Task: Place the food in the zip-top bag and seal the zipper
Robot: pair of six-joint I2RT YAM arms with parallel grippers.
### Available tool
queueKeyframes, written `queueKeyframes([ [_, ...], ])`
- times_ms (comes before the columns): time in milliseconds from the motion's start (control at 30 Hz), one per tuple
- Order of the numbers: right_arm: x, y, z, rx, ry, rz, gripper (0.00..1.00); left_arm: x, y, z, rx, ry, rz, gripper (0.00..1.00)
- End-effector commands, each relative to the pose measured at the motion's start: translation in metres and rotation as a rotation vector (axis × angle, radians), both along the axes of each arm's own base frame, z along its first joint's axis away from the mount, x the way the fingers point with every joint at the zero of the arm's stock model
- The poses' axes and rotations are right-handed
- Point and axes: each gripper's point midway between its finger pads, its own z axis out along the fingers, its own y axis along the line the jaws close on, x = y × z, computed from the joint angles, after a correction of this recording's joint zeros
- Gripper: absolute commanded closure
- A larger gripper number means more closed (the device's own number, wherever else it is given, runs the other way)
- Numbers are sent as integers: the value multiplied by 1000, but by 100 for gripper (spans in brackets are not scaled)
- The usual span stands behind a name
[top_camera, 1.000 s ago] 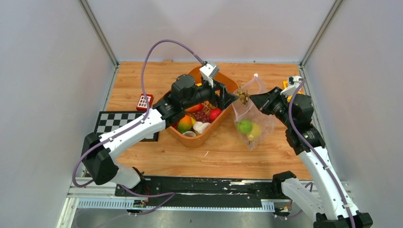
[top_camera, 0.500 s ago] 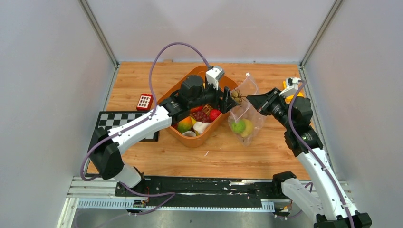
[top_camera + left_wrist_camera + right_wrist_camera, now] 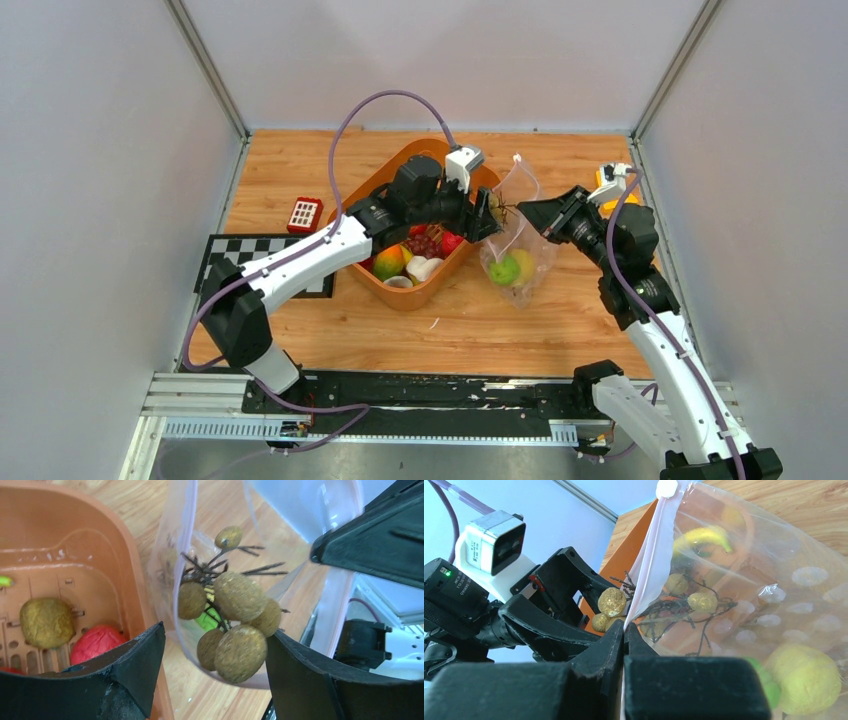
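- My right hand (image 3: 624, 629) has its fingers pressed together, clamped on the zipper (image 3: 644, 565) edge of the zip-top bag (image 3: 517, 238). The pinkish strip runs up from the fingertips to a small white tab (image 3: 666, 488).
- The bag hangs from that grip just right of the orange basket (image 3: 404, 300), with its mouth gaping toward the other arm (not sealed).
- My left hand (image 3: 487, 214) has its fingers apart. It reaches over the basket's far right side to the bag mouth.
- The nut cluster (image 3: 235, 615) sits between those fingers. There is a clear gap to one finger, so I see no clamp on it.
- The nuts are brown balls on dark twigs, right at the bag mouth. The right wrist view shows some through the plastic and a couple outside the zipper edge.
- At the bag's bottom the green apple (image 3: 505, 268) and lemon (image 3: 525, 262) are touching.
- In the basket are the mango (image 3: 388, 262), mushroom (image 3: 424, 267), grapes (image 3: 425, 243), red fruit (image 3: 452, 240) and kiwi (image 3: 46, 621).
- The banana (image 3: 701, 535) shows through the plastic, and I can't tell if it is inside the bag or behind it.
- On the wooden worktop (image 3: 480, 325), a red block (image 3: 303, 213) sits left of the basket and a checkerboard (image 3: 235, 255) sits nearer, on the left.
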Motion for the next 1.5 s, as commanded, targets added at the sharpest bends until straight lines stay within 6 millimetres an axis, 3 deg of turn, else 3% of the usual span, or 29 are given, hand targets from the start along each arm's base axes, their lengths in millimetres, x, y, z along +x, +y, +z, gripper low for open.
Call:
queueKeyframes([
  [0,2,-2,17,10,-48,-15,100,-6,16,10,46,-40,18,25],
  [233,3,0,20,-1,-52,2,100,-13,15,12,74,-56,-1,61],
  [400,3,-1,20,-35,-53,1,100,-16,14,30,57,-74,-12,69],
  [533,1,0,20,-67,-66,20,100,-12,18,53,23,-114,23,69],
  [567,0,1,21,-72,-75,30,100,-11,18,58,20,-121,27,63],
  [600,-2,1,23,-75,-85,38,100,-11,17,60,19,-126,25,44],
  [633,-3,2,24,-80,-91,45,100,-11,16,63,16,-130,19,33],
  [833,-6,3,26,-63,-91,54,100,-16,3,30,69,-45,-48,35],
  [967,-3,-1,24,-59,-78,23,100,-22,13,15,131,-26,-45,37],
  [1200,1,3,22,-48,-70,40,100,-32,22,33,95,-52,-46,31],
  [1333,1,4,25,-44,-74,41,100,-23,27,18,150,-37,25,40],
  [1467,0,3,27,-42,-81,38,100,-27,24,3,198,-3,14,66],
])
